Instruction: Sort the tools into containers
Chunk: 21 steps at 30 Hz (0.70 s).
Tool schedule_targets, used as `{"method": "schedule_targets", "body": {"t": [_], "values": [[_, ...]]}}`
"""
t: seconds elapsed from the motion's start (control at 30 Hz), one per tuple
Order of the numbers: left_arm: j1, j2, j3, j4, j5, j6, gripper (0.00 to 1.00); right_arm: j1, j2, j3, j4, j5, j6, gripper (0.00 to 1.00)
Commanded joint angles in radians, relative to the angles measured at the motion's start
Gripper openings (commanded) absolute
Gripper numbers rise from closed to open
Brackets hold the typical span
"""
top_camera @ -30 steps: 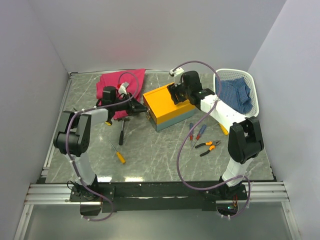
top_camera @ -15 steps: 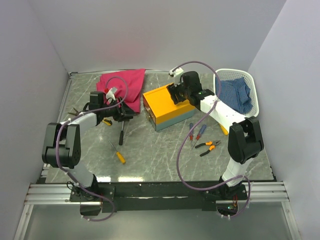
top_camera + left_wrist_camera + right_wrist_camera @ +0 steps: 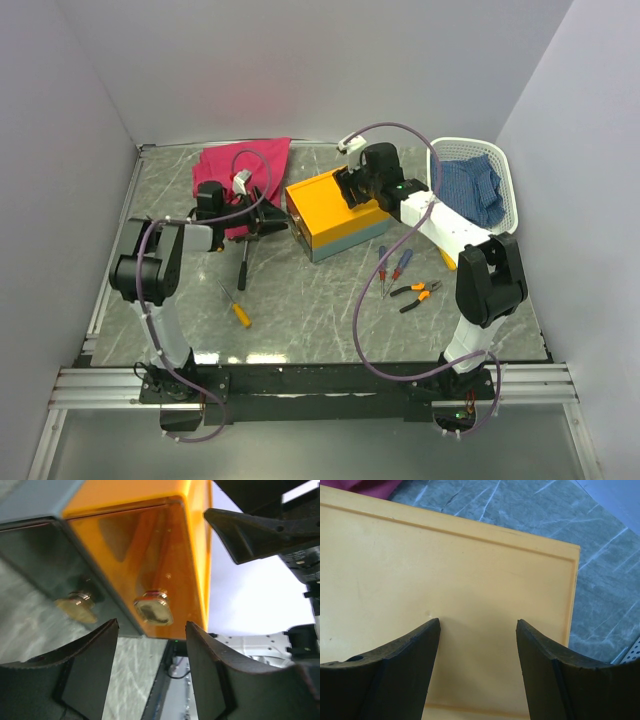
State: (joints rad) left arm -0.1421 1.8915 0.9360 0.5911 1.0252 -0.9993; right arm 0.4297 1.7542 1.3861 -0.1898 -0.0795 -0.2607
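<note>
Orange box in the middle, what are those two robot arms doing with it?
Both arms are at the shut orange-yellow toolbox. The left gripper is open, pointing at a brass knob on the box's end. The right gripper hangs open just over the lid. Neither holds anything. The hammer, a yellow screwdriver and pliers lie on the table, unsorted. The white basket holds a blue cloth.

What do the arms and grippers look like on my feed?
Both the left arm and right arm have black joints and white link covers, with a purple cable looping along each. The left gripper and right gripper carry curved matte-black fingers.
</note>
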Motion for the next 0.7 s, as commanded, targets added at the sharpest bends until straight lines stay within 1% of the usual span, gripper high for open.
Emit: {"method": "schedule_targets", "body": {"t": [0.0,0.1,0.17,0.27,0.4,0.5,0.6,0.63,0.67], "values": [[-0.030,0.049,0.018,0.286,0.064,-0.162,0.60,0.003,0.005,-0.025,-0.034,0.032,-0.034,0.70],[-0.045,0.087,0.032,0.357,0.070,-0.206,0.58,0.003,0.005,-0.030,-0.036,0.035,-0.037,0.70],[-0.051,0.112,0.043,0.360,0.072,-0.222,0.57,0.001,0.007,-0.032,-0.037,0.035,-0.038,0.70],[-0.051,0.130,0.052,0.380,0.076,-0.240,0.50,0.004,0.010,-0.029,-0.042,0.037,-0.038,0.70],[-0.044,0.121,0.040,0.385,0.081,-0.242,0.32,0.003,0.021,-0.018,-0.043,0.038,-0.040,0.70],[-0.016,0.089,0.026,0.331,0.093,-0.207,0.24,0.003,0.025,-0.015,-0.039,0.041,-0.046,0.70],[0.013,0.032,0.008,0.202,0.114,-0.122,0.21,0.001,0.027,-0.028,-0.028,0.052,-0.057,0.70],[0.019,0.017,0.004,0.094,0.121,-0.052,0.21,0.001,0.027,-0.038,-0.027,0.053,-0.058,0.70],[0.024,-0.012,0.003,0.031,0.134,-0.007,0.21,0.003,0.027,-0.042,-0.023,0.053,-0.061,0.70]]}}
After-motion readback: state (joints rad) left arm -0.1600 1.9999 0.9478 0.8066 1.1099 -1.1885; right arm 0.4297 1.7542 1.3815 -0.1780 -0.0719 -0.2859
